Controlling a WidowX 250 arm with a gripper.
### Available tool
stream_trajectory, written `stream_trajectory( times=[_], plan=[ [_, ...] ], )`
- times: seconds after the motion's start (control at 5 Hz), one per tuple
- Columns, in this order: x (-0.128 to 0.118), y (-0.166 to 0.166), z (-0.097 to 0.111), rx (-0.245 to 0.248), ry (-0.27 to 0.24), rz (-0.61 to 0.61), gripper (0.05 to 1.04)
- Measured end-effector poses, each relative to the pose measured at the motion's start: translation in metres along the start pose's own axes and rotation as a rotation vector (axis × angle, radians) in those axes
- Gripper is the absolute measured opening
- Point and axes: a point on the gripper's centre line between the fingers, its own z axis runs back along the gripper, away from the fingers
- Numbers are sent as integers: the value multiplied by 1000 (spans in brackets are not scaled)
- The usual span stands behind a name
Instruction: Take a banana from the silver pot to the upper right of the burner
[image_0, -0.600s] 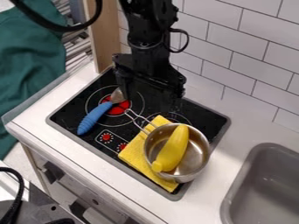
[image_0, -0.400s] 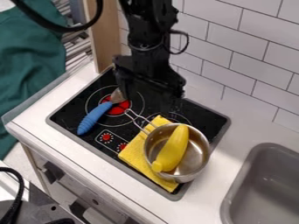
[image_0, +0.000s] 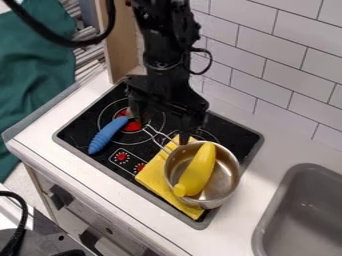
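- Step now: pre-grasp, approx. Gripper (image_0: 160, 121) hangs over the stove (image_0: 81, 128), up-left of the pot (image_0: 226, 175); banana (image_0: 198, 170) isn't picked yet.
- Claw: open, nothing held. Fingers well apart, one by the head end of the blue-handled tool (image_0: 107, 135), the other close to the pot's wire handle (image_0: 157, 134) in this view; can't tell if either touches.
- Banana's loc: inside the silver pot, which sits partly on the yellow cloth (image_0: 159, 176), lower R part of the stove.
- Next move, IMO: shift toward lower R, get above the pot, square up w/ the banana's mid, then down & close. Fingers should go either side of its body, i.e. across the short way, clear of the rim.
- After that: lift over the rim, set down at the stove's upper R.
- Orientation: banana lies on a diagonal, stubby end lower L, rounded end upper R, near the rim.
- Long axis: lower L to upper R, steep, nearer upright than level in view; roughly crosswise to the pot's handle, which points upper L.
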Motion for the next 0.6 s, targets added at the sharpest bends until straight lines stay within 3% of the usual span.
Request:
stream_trajectory(
  times=[0.2, 0.6],
  plan=[
    [-7, -20, 4, -3, -32, -19, 1011],
    [-11, -43, -21, -43, 20, -47, 1011]
  ],
)
